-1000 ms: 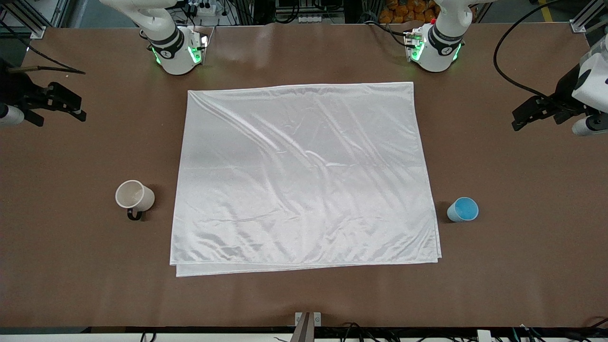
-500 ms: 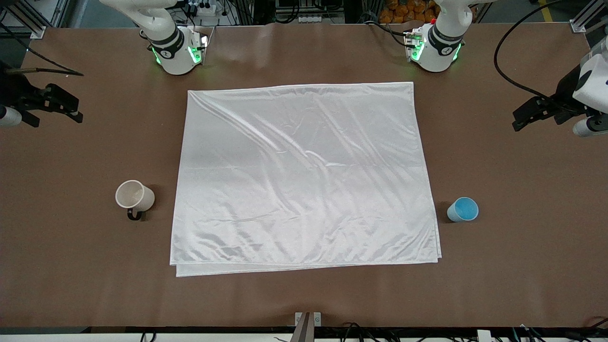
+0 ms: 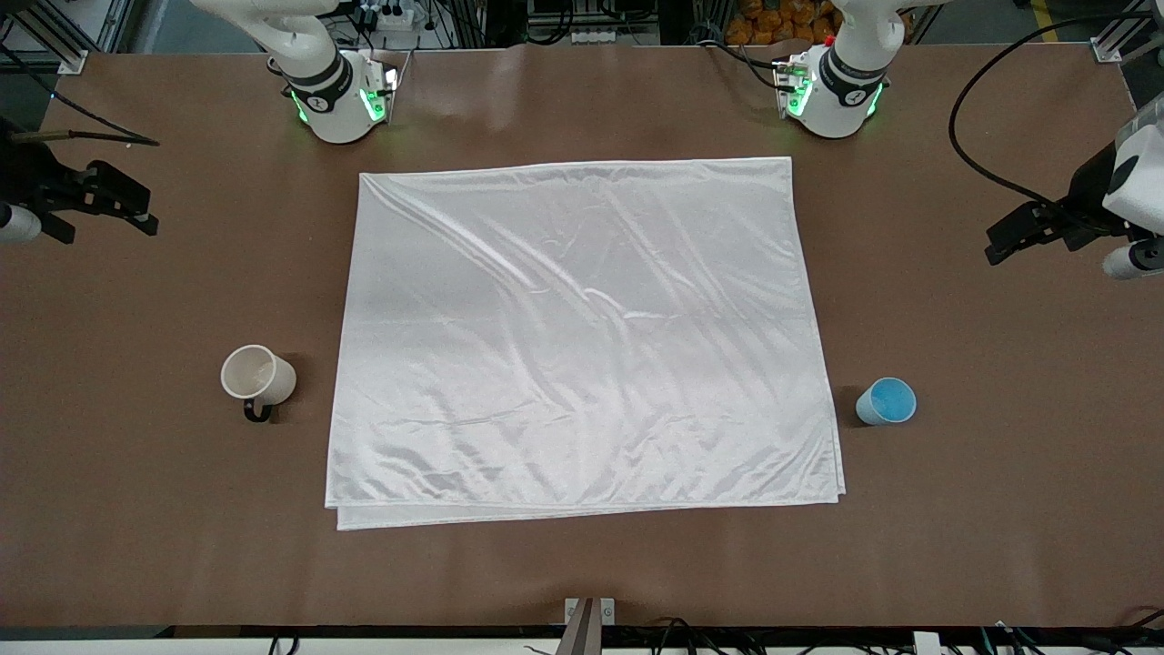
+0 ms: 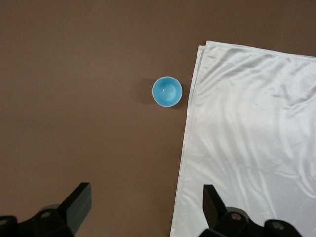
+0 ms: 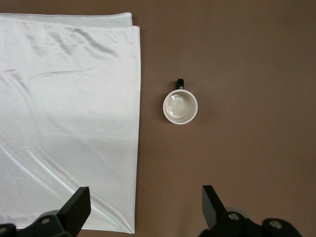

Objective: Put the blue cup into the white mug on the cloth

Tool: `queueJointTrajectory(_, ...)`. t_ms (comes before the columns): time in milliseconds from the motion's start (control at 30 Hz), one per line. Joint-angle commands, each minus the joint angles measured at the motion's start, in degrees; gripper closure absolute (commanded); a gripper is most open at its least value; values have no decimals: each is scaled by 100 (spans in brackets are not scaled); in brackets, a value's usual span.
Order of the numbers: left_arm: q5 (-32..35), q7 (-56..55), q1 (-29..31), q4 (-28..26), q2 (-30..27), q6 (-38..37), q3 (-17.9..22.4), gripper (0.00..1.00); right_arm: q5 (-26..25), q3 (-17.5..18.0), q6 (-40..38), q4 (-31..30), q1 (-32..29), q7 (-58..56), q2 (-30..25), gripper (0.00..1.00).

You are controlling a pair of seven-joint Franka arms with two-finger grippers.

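Note:
The blue cup (image 3: 887, 401) stands upright on the brown table beside the cloth (image 3: 582, 337), toward the left arm's end. The white mug (image 3: 257, 375) stands upright beside the cloth toward the right arm's end, its black handle pointing to the front camera. My left gripper (image 3: 1005, 241) is open and empty, high over the bare table at its end. In the left wrist view (image 4: 144, 192) the blue cup (image 4: 167, 91) and the cloth's edge (image 4: 247, 138) show. My right gripper (image 3: 136, 205) is open and empty over its table end. The right wrist view (image 5: 145, 195) shows the mug (image 5: 180, 107) beside the cloth (image 5: 69, 123).
The arms' bases (image 3: 336, 100) (image 3: 832, 91) stand along the table's edge farthest from the front camera. A black cable (image 3: 982, 109) hangs to the left arm. A small metal bracket (image 3: 589, 611) sits at the table's edge nearest the camera.
The left gripper has shifted a little lower in the front view. The right gripper has drawn slightly toward its table end. Cup, mug and cloth have not moved.

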Motion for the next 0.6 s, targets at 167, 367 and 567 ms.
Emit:
queueJointTrajectory(167, 132, 82, 68, 98, 757, 673, 14, 0, -109, -48, 332, 31, -73, 58, 749, 0)
queueJointTrajectory(367, 141, 82, 147, 89, 1249, 1034, 23, 0, -74, -48, 754, 48, -214, 23, 1426, 0)
queueJointTrajectory(567, 149, 82, 191, 89, 1829, 1543, 23, 0, -56, -48, 1263, 57, -337, -3, 2059, 0)
